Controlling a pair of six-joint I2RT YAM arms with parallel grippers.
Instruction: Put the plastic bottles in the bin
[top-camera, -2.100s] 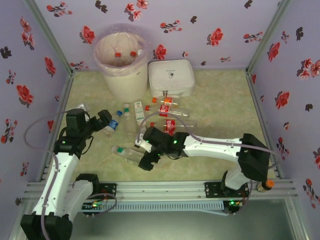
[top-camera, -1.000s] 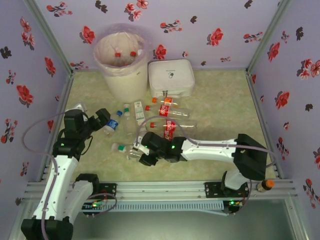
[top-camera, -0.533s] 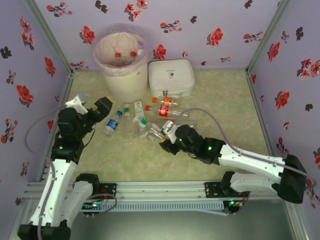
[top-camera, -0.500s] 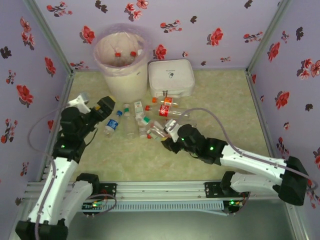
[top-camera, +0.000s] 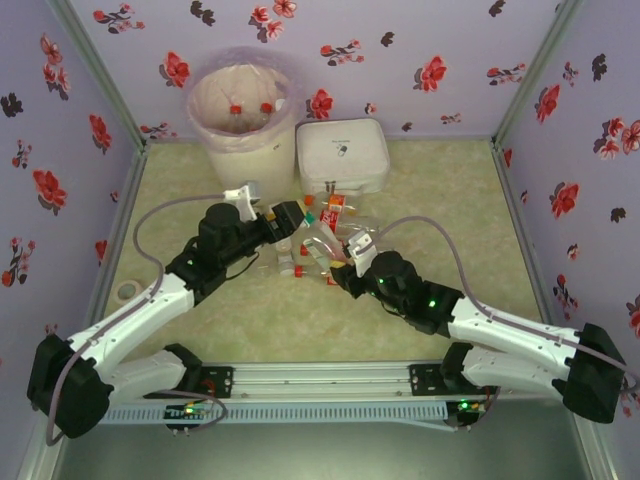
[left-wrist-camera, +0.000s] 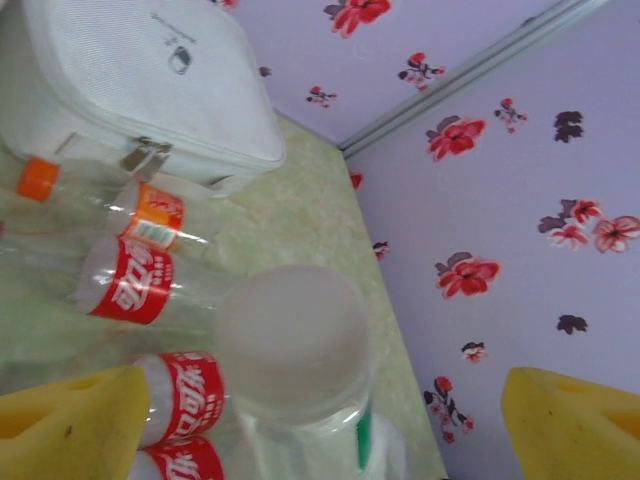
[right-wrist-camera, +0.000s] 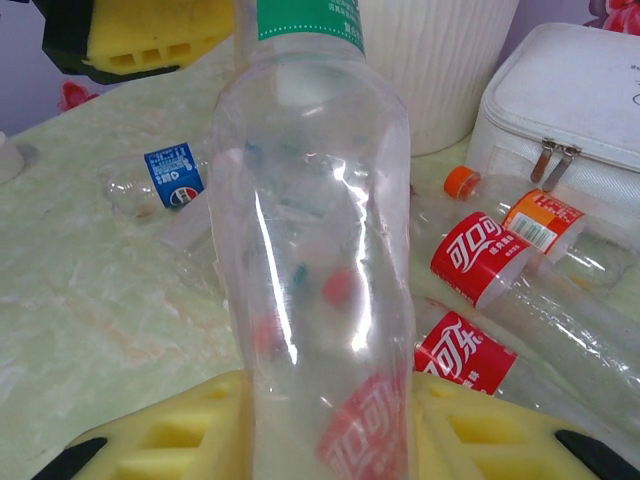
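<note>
My right gripper (top-camera: 345, 264) (right-wrist-camera: 325, 440) is shut on a clear plastic bottle (top-camera: 322, 241) (right-wrist-camera: 315, 250) with a green label, its yellow pads (right-wrist-camera: 150, 440) pressed on both sides. The bottle points up-left toward my left gripper (top-camera: 285, 220) (left-wrist-camera: 320, 430). That gripper is open, and the bottle's neck end (left-wrist-camera: 295, 345) lies between its wide-apart pads (left-wrist-camera: 70, 420) without touching them. More bottles (top-camera: 298, 266) (right-wrist-camera: 480, 260) (left-wrist-camera: 130, 280) lie on the table below. The bin (top-camera: 250, 165) (right-wrist-camera: 440, 60) stands at the back left and holds two red-capped bottles (top-camera: 236, 109).
A flat white zipped case (top-camera: 342, 155) (left-wrist-camera: 130, 90) (right-wrist-camera: 570, 100) sits right of the bin, against the bottle pile. A blue-labelled bottle (right-wrist-camera: 175, 175) lies left of the pile. A small ring (top-camera: 127, 291) lies near the left wall. Flowered walls close in three sides.
The left arm has swung right from the table's left side and brought its open jaws around the neck end of the bottle held by the right gripper. The right gripper has closed on that bottle.
</note>
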